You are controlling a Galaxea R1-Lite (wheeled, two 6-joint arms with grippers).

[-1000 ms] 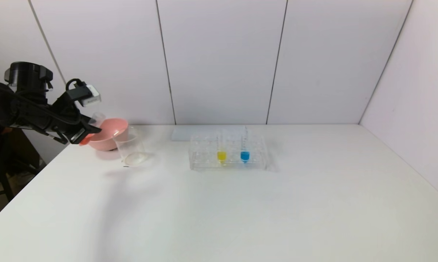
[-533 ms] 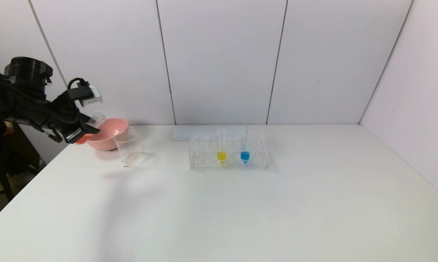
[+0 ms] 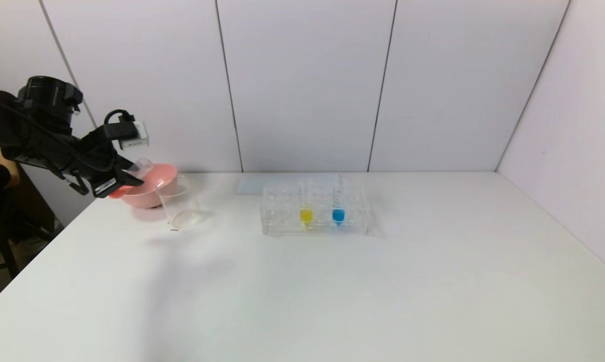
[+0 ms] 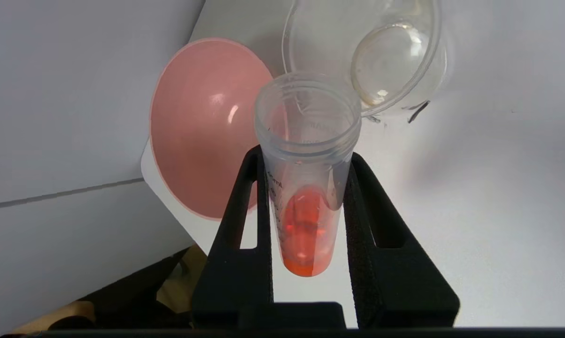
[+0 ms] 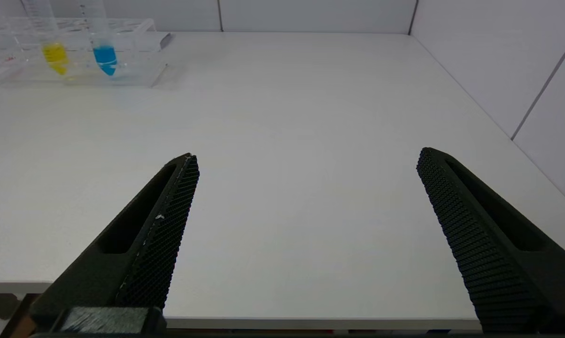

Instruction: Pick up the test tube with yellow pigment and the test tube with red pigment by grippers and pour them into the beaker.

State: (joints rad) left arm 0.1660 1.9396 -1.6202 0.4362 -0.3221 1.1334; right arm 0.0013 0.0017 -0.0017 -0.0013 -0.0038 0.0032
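Red tube [image 4: 305, 197] is clamped between the left gripper [image 4: 305, 155] fingers, tilted w/ its mouth just beside the beaker [image 3: 180, 203] and over the pink bowl [image 3: 149, 188] rim. Risk: liquid could get dumped into the bowl instead if tipped before it's lined up w/ the beaker. Yellow tube [image 3: 306, 203] is left in the rack [image 3: 277, 221], well apart from the beaker. Right gripper [image 5: 305, 234] is parked near the table [image 3: 332, 291] edge, fingers wide apart.

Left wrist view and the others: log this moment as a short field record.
held item: clear test tube with red-orange liquid, tilted, liquid in its rounded bottom
holder: black left gripper, shut on the tube, beside the bowl
target: clear tapered beaker, looks empty
neighbour: pink bowl, just behind the beaker
rack: clear tube rack, holds yellow-liquid tube and blue-liquid tube
other arm: black right gripper, open, idle above the white table
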